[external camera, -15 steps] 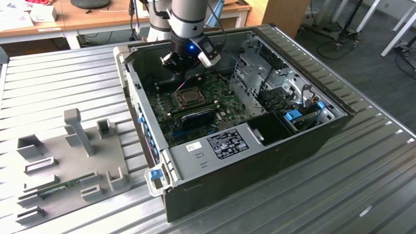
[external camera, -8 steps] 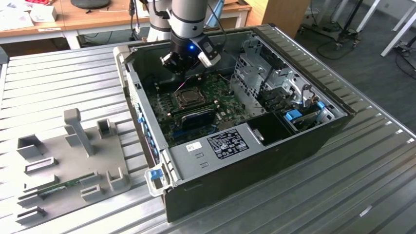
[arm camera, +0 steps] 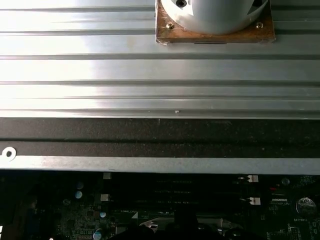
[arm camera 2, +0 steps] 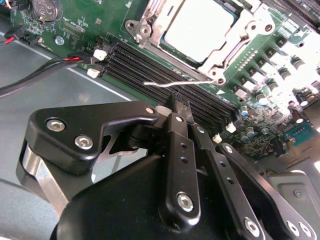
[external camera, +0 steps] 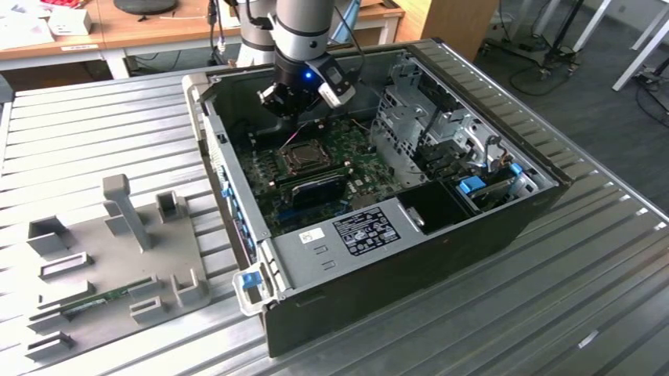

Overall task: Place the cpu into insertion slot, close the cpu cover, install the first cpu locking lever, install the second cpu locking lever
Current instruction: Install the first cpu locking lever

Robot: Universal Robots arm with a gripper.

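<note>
The cpu (arm camera 2: 197, 27) lies flat in the insertion slot (external camera: 301, 155) on the green board inside the open computer case. The silvery cpu cover (arm camera 2: 220, 47) lies down over its edges. A thin wire locking lever (arm camera 2: 160, 84) sticks up and out from the socket's far side, above the memory slots. My gripper (arm camera 2: 181, 105) hangs just above the board with its black fingers together, its tips right beside the lever's free end and nothing visibly between them. In the exterior view the gripper (external camera: 291, 110) hovers over the far end of the board, behind the socket.
Long black memory slots (arm camera 2: 150, 67) run beside the socket. A red-and-black cable (arm camera 2: 45, 70) crosses the case floor. The drive cage (external camera: 418, 117) stands to the exterior view's right, the case wall (external camera: 219, 157) to its left. A grey fixture plate (external camera: 115, 258) lies on the ribbed table.
</note>
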